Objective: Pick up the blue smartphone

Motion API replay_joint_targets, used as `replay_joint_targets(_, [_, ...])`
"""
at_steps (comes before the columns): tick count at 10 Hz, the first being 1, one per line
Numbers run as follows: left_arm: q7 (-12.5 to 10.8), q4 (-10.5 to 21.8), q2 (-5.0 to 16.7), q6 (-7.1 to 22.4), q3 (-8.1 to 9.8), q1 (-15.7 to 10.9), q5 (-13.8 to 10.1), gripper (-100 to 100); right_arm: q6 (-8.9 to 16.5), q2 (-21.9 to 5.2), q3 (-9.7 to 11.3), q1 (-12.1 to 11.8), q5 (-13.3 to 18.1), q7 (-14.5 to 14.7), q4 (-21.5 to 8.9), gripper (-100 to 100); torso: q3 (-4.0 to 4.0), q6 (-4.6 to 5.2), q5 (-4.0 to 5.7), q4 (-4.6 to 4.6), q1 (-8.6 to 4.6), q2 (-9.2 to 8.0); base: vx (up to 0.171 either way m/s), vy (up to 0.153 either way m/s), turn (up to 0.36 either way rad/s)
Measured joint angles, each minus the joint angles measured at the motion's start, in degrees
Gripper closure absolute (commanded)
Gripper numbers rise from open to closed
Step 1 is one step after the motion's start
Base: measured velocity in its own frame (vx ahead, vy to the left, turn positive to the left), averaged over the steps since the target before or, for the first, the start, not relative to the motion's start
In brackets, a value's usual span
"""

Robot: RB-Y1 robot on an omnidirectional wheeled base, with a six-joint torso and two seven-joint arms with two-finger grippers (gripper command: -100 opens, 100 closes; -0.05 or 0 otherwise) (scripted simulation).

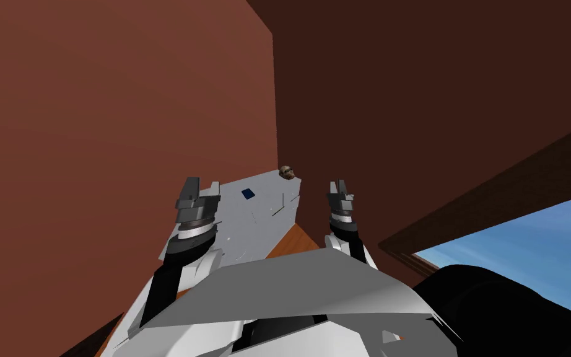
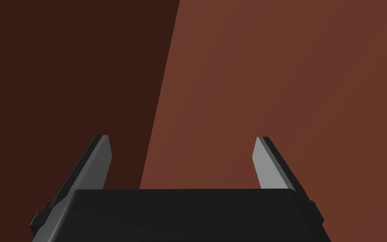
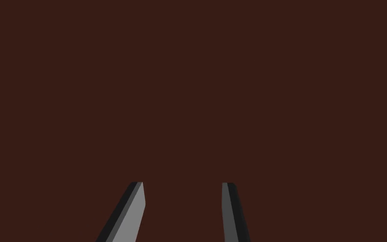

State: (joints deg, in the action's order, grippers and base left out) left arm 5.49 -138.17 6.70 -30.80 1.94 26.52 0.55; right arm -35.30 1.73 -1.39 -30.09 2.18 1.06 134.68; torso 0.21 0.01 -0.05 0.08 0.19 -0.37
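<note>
Two brown walls meet in a corner at 12 o'clock, the lighter wall [image 1: 123,124] on my left and the darker wall [image 1: 433,93] on my right. A window [image 1: 526,242] showing blue sky sits low at 4 o'clock.

A grey surface [image 1: 247,229] is pushed into that corner, its far end narrowing toward the wall joint.

Left tool [image 1: 202,186] is raised over the near left part of the surface. From its wrist camera the left tool [image 2: 182,140] has both blades spread wide with nothing between them, and it aims at the wall joint, not downward. I judge this a travel pose, not yet a reach.

Right tool [image 1: 339,186] is held up off the surface's right edge. Its wrist camera shows the right tool [image 3: 183,185] with blades parted, closer together than the left's, empty, and facing the dark wall.

The blue smartphone [image 1: 248,193] lies flat on the surface at 3 o'clock of the left tool, between the two tools and nearer the left. The left arm looks the likelier one for the pick; it would need to tip down first.

A small brown round thing [image 1: 287,171] sits at the surface's far corner, at 1 o'clock of the smartphone and apart from it.
</note>
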Motion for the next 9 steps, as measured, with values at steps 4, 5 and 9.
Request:
replay_joint_targets(4, [0.14, -1.12, 3.77, 5.49, 1.77, -1.28, -3.49, -100, 0.00, 0.00, 0.00, 0.00, 0.00, 0.00, 0.00, 0, -0.08, 0.00, 0.01, -0.03, -0.03, 0.14, -0.057, 0.036, -0.077])
replay_joint_targets(5, [0.17, -1.15, 4.38, 6.57, 2.07, -1.46, -4.13, -100, 0.00, 0.00, 0.00, -0.01, 0.00, 0.00, 0.00, 0, -0.09, -0.02, 0.01, -0.03, -0.06, 0.17, -0.062, 0.023, -0.111])
replay_joint_targets(9, [0.08, -2.15, 8.43, 12.59, 4.70, -2.90, -8.55, -100, 0.00, 0.00, 0.00, -0.01, 0.00, 0.00, 0.00, 0, -0.08, -0.02, -0.01, -0.03, 0.03, 0.15, -0.070, 0.045, -0.097])
